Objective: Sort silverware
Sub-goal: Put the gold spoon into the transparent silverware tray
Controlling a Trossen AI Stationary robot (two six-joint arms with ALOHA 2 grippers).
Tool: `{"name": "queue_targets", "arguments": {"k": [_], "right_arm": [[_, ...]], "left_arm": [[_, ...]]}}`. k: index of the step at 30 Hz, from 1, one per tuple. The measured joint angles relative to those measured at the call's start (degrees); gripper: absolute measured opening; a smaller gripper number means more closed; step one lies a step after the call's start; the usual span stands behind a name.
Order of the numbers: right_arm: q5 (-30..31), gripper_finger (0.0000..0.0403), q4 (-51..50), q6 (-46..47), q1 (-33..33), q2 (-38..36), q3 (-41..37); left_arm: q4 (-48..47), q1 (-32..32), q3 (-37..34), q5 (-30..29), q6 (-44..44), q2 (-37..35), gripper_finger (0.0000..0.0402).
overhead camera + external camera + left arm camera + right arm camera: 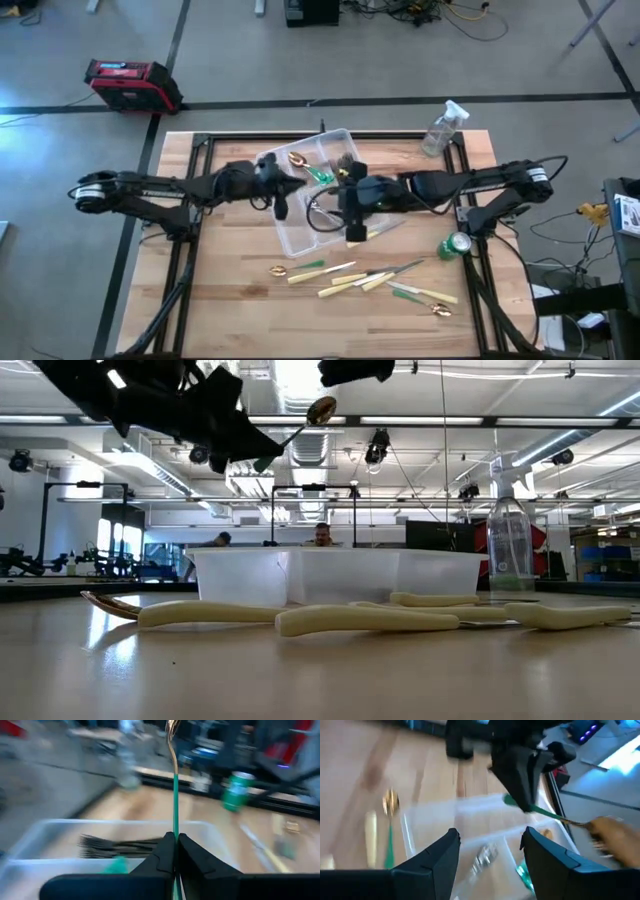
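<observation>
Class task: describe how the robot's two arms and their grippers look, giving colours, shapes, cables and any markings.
Both arms are dark, slim, jointed tubes with pale bands near their bases. The left arm carries pale lettering, too small to read. Black cables loop beside each arm. The left gripper and right gripper each have two black, wedge-shaped fingers.

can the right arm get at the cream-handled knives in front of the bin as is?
Probably yes. The right gripper is open and empty above the clear bin, and the cream-handled knives lie uncovered on the table just beyond its near edge. The left gripper, holding a green-handled spoon, is off that path.
</observation>
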Motion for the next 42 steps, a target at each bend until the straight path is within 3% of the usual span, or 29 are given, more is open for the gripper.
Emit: {"name": "queue_targets", "arguments": {"k": [9,14,18,25,29,33,38,42], "right_arm": [[4.06,0.0178,34.93,15.7,-5.51,2.71,-11.68],[3.89,0.0176,50.25,23.01,-11.23,5.53,-16.5],[-3.6,0.0167,59.83,27.47,-14.34,10.39,-16.39],[-7.07,0.0149,62.12,26.94,-16.27,15.39,-11.26],[-4.6,0.0134,62.43,24.23,-16.4,15.41,-10.68],[-4.4,0.0097,62.53,23.5,-16.59,15.17,-10.9],[-4.66,0.0015,63.42,22.47,-16.77,15.75,-10.88],[-4.55,0.0016,63.57,21.54,-16.75,15.79,-10.88]], "left_arm": [[20.56,-0.8,-7.17,-21.21,15.56,1.51,0.0],[35.13,-1.57,-11.35,-22.05,21.33,2.33,0.0],[38.23,-1.6,-11.83,-22.02,23.98,3.17,0.0],[39.27,-1.62,-11.22,-22.15,24.75,6.0,0.0],[39.27,-1.66,-11.38,-23.66,25.29,6.23,0.0],[40.54,-1.62,-11.76,-24.04,25.36,5.97,0.0],[40.95,-1.62,-11.64,-22.85,24.98,5.97,0.0],[40.83,-1.62,-11.73,-21.89,23.92,5.97,0.0]]}}
